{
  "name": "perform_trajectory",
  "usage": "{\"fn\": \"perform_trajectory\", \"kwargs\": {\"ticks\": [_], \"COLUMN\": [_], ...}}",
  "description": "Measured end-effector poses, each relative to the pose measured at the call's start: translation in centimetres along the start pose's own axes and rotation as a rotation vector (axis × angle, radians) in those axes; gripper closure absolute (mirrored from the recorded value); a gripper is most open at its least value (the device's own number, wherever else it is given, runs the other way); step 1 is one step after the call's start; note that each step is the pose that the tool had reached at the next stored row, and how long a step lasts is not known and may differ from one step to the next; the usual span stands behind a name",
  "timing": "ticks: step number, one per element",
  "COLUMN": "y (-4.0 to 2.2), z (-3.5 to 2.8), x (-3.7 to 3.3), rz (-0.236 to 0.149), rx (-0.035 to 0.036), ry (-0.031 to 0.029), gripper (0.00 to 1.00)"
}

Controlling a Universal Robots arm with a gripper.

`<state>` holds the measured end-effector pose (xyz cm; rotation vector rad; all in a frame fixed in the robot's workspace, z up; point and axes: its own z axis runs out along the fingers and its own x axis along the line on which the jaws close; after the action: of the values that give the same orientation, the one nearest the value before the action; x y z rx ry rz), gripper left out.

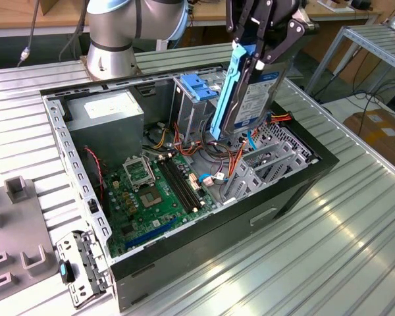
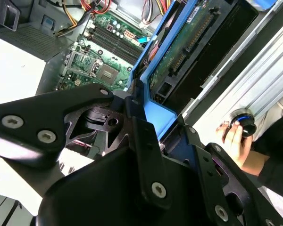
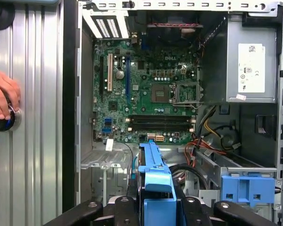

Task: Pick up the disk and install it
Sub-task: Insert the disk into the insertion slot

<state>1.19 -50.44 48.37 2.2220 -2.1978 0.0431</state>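
Observation:
The disk (image 1: 253,99), a silver drive with a white and blue label and blue side rails, hangs on edge above the open computer case (image 1: 296,191). My gripper (image 1: 266,49) is shut on its upper end, black fingers clamped on either side. The disk's lower end hovers just above the cables and the metal drive cage (image 1: 266,158). In the second wrist view the disk (image 2: 198,42) shows its green circuit board and blue rail, running away from the fingers (image 2: 146,141). In the first wrist view the blue rail (image 3: 153,174) of the disk points down at the case interior.
The case holds a green motherboard (image 1: 155,191), a grey power supply (image 1: 108,115) and a blue latch (image 1: 197,85) on a cage. A person's hand (image 3: 2,96) rests on a round button on the ribbed table (image 1: 355,230). A grey fixture (image 1: 16,230) lies at the exterior view's left.

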Motion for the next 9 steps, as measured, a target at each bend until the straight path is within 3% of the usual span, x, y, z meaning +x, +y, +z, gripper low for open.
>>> {"fn": "perform_trajectory", "kwargs": {"ticks": [6,9], "y": [-0.45,-0.52], "z": [0.01,0.04], "x": [0.14,0.53], "rz": [0.0,0.0], "rx": [0.0,0.0], "ry": [0.0,-0.0001], "gripper": [0.63,0.63]}}
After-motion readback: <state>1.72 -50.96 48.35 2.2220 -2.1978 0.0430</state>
